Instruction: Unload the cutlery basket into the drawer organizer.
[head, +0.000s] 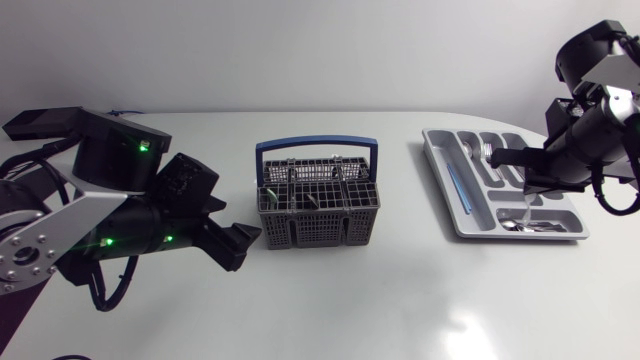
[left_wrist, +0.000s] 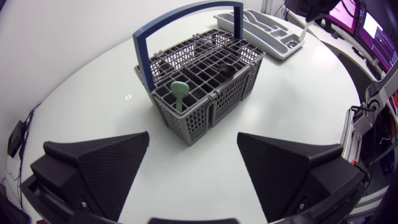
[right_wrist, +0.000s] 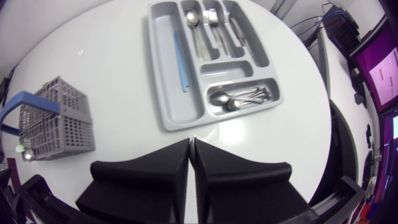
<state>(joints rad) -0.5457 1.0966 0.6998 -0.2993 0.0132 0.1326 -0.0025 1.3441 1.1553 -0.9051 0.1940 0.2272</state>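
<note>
Two arms show from above: the left arm (head: 120, 225) ends near the grey cutlery basket (head: 318, 208), and the right arm (head: 585, 120) hangs over the drawer organizer (head: 455, 200).

At the left wrist, the left gripper (left_wrist: 193, 149) has its fingers spread wide, with the basket ahead holding a green utensil (left_wrist: 180, 93).

At the right wrist, the right gripper (right_wrist: 191, 149) has its fingers pressed together beside the organizer, where spoons (right_wrist: 239, 98) lie.

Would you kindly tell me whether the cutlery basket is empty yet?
Not empty: a green utensil stands upright in one compartment of the basket, a dark piece in another.
</note>
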